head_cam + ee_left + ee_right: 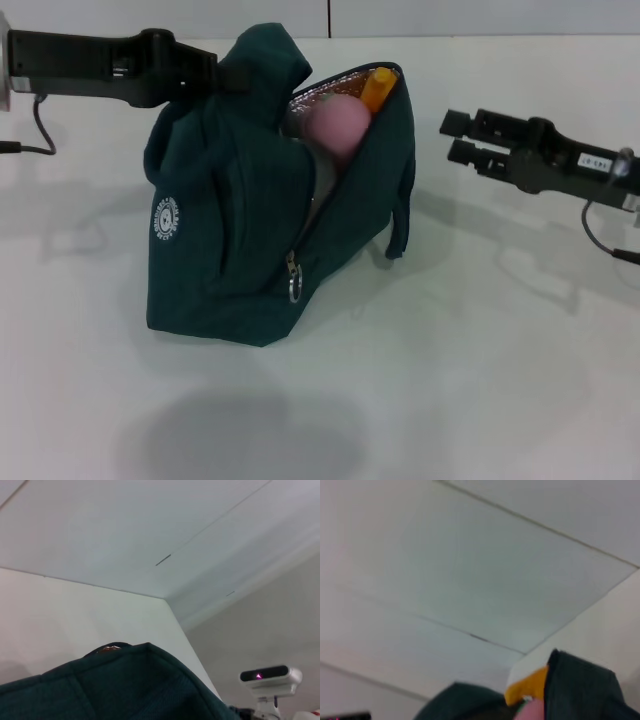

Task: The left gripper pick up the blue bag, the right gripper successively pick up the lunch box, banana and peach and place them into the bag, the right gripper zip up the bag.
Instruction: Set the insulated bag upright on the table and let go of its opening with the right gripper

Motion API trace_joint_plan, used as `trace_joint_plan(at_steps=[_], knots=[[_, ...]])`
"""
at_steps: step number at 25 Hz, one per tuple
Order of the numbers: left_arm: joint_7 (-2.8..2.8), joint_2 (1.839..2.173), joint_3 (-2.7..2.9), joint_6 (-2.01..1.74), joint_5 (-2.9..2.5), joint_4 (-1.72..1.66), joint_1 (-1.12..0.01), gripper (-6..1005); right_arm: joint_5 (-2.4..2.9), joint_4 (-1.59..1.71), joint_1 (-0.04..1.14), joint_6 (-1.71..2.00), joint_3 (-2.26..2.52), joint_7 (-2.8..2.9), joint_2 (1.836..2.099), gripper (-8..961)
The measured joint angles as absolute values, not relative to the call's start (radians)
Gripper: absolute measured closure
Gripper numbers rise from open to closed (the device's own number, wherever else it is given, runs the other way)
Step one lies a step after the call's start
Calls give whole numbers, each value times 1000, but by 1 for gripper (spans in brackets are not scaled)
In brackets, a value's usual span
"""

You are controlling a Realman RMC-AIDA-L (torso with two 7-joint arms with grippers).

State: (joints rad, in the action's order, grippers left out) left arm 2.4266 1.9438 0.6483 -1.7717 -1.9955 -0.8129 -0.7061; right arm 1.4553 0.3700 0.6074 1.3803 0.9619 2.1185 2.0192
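1. Blue bag (240, 230): dark teal fabric tote standing at the centre of the white table (480, 380), mouth open towards 1 o'clock, silver foil lining visible inside, round white logo on its 9 o'clock face, metal ring pull (295, 288) hanging low on the zipper
2. Peach (337, 125): pink ball sitting inside the open mouth of the bag, against the lining
3. Banana (377, 88): yellow-orange end poking up from the bag at 1 o'clock of the peach, just beside it
4. Lunch box: not visible in any view
5. Left gripper (225, 78): at 11 o'clock of the bag, pinching the bunched top fabric, which is lifted into a peak
6. Right gripper (452, 137): at 3 o'clock of the bag, well apart from it, fingers parted and holding nothing
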Motion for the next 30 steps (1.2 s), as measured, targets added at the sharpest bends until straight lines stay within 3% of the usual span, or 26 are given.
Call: trace_joint_plan(at_steps=[15,27,30], knots=[[2415,1948,652,-1772,-1996,-813,-717,911,1438,249,755,1226,1057,2116,2029,342],[2407,1949,650,-1772,-1996,-813,-718,910,1437,260,767,1203,1099,2040,2028,348],[2407,1950,651,-1772,-1996,-813,-719,909,1437,260,768,1204,1105,2026,2028,486]])
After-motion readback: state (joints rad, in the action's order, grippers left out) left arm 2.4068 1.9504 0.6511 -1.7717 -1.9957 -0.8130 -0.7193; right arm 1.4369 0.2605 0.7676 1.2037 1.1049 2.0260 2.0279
